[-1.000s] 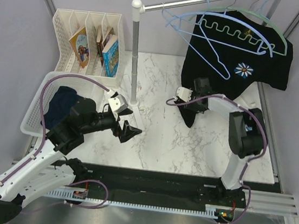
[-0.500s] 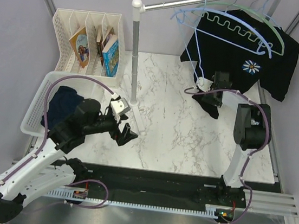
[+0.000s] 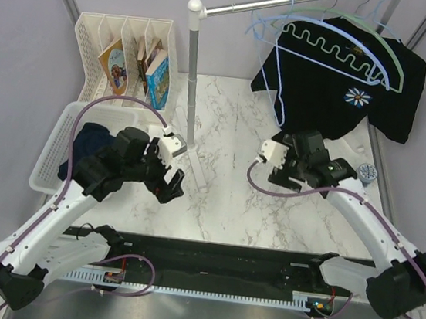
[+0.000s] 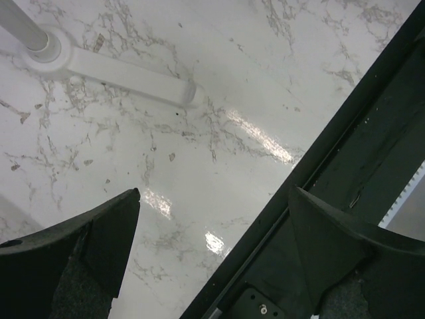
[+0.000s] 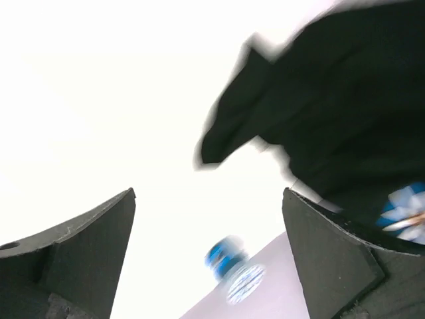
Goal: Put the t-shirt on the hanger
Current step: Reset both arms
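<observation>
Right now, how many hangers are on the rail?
4: green hanger over the t-shirt, blue arched hanger beside it, thin light-blue hanger at its left, another at the rail's right end. Others may be hidden.

free: table (image 3: 227, 200) centre | blocked: rack pole (image 3: 192, 79), basket (image 3: 44, 164) left, t-shirt (image 3: 322, 95) rear-right

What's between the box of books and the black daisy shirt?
In the top view, the rack's white pole stands between the book organizer and the t-shirt, with the thin blue hanger just beside the shirt.
</observation>
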### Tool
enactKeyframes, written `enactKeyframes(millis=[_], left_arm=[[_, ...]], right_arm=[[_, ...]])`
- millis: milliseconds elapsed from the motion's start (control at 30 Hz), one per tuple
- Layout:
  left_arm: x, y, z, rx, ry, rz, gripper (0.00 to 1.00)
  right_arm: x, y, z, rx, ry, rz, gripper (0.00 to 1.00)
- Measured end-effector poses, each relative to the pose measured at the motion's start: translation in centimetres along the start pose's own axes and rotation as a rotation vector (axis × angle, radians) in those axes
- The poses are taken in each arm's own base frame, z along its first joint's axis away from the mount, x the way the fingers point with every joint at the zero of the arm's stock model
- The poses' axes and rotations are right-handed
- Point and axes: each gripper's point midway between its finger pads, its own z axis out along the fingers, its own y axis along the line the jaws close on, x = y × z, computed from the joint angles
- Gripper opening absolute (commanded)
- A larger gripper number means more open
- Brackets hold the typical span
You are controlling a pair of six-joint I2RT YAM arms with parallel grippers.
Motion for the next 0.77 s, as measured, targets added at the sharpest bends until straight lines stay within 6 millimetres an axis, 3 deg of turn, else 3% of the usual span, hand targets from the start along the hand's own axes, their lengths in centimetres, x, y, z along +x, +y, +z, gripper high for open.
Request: enactKeyframes(millis=[100, 200, 333, 533, 633, 767], left_arm=[[0.2, -0.1, -0.8, 0.000, 0.025, 0.015, 0.99], [-0.1, 0.6, -1.7, -0.037, 0.023, 0.031, 0.99], [0.1, 2.9, -3.2, -0.161, 0.018, 0.043, 0.99], [1.1, 5.4, -7.5, -0.368, -0.019, 0.053, 0.99], [1.4, 6.2, -9.6, -0.456, -0.043, 0.052, 0.99], [1.5, 7.3, -12.5, -0.581, -0.089, 0.021, 0.99]], right_arm=[[3.9, 4.6, -1.7, -0.088, 0.090, 0.034, 0.98], [5.7, 6.6, -4.8, -0.087, 0.119, 0.082, 0.98], [5.4, 5.8, -9.0, 0.025, 0.053, 0.191, 0.98], [1.4, 1.7, -16.5, 0.202, -0.181, 0.442, 0.98], [0.7, 1.5, -18.5, 0.237, -0.259, 0.510, 0.98], [0.9, 2.1, -19.7, 0.249, -0.303, 0.574, 0.98]])
